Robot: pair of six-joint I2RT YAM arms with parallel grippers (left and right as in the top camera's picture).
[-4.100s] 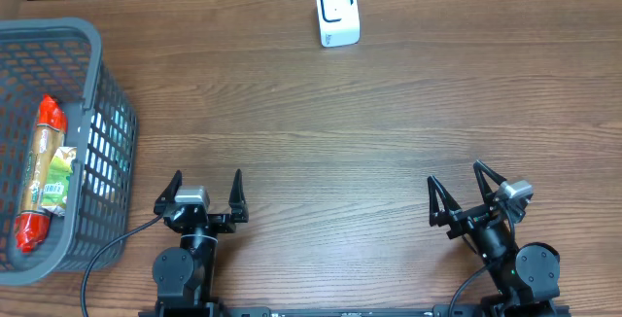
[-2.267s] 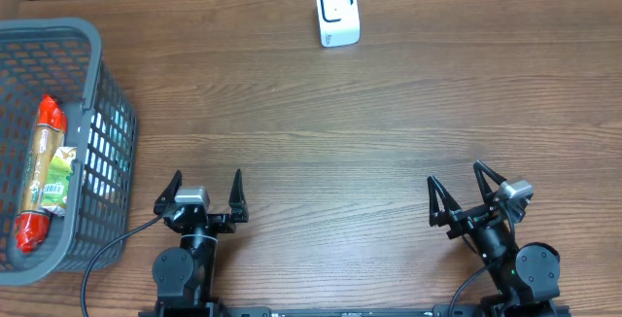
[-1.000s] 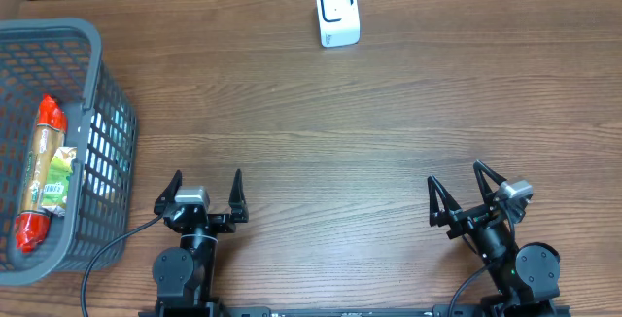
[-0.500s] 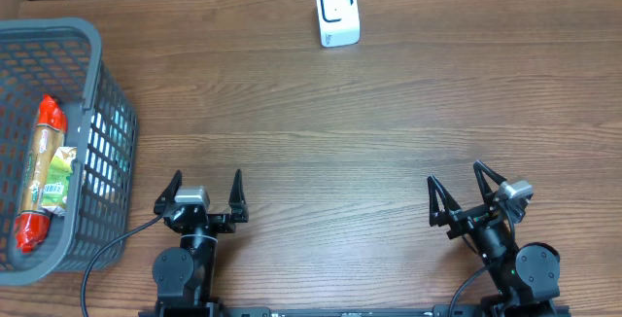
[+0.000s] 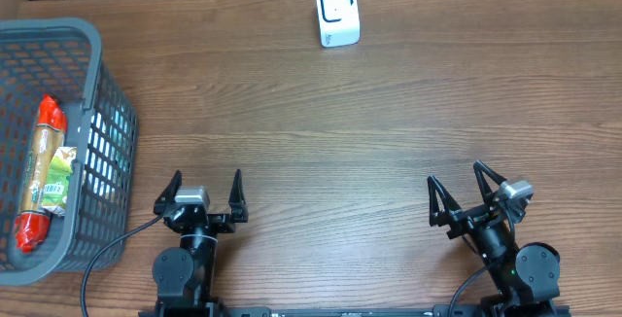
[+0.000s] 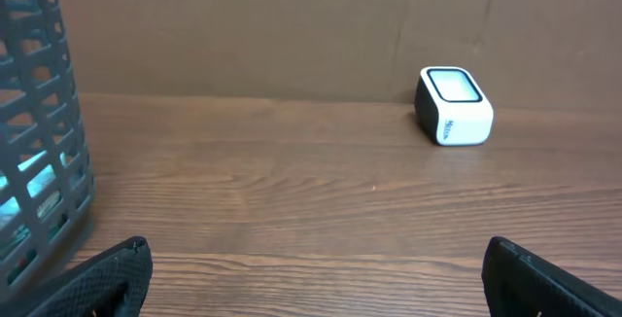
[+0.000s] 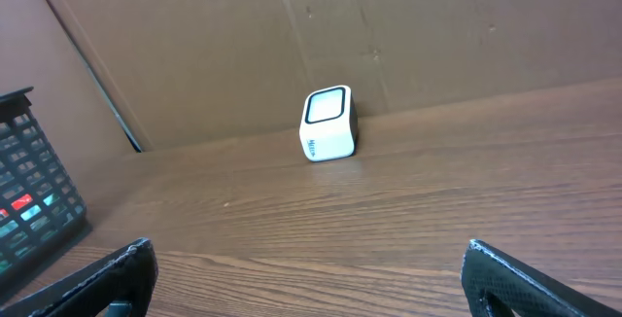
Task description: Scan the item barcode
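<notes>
Start step, nothing picked: left fingers (image 5: 237,191) and right fingers (image 5: 432,200) wide, empty, at near worktop (image 5: 389,113) edge. Pack (image 5: 41,171) lying in basket (image 5: 92,74), far left. Next: reach left arm in, grab pack, show barcode to scanner (image 5: 337,13).

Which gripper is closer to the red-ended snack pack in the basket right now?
Left. The left gripper sits open just outside the basket wall, with the snack pack just beyond that wall. The right gripper, also open, is far across the table on the opposite side.
</notes>
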